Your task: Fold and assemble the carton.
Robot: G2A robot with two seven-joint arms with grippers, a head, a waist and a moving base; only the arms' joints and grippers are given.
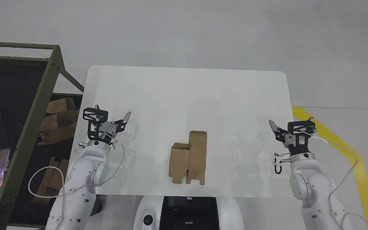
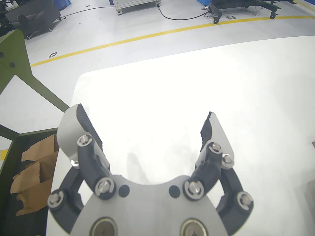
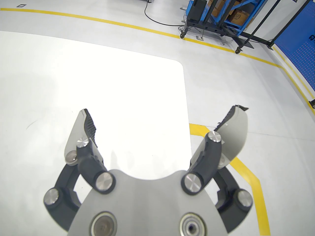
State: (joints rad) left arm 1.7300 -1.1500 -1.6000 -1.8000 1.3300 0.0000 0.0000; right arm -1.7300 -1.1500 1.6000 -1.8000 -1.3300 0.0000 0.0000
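The half-open brown cardboard carton [image 1: 188, 164] sits at six o'clock on the white desk [image 1: 230, 92]; the left gripper [image 2: 145, 114] at nine and the right gripper [image 3: 162, 111] at three, both wide and empty, should meet opposite walls squarely.

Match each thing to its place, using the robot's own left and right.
1 brown cardboard carton
2 left pincer
3 right pincer
4 olive-green metal bin

A beside the white table, off its left side
B above the table's right edge
C on the table, middle of its near edge
D above the table's left edge

Pairs: 1-C; 2-D; 3-B; 4-A
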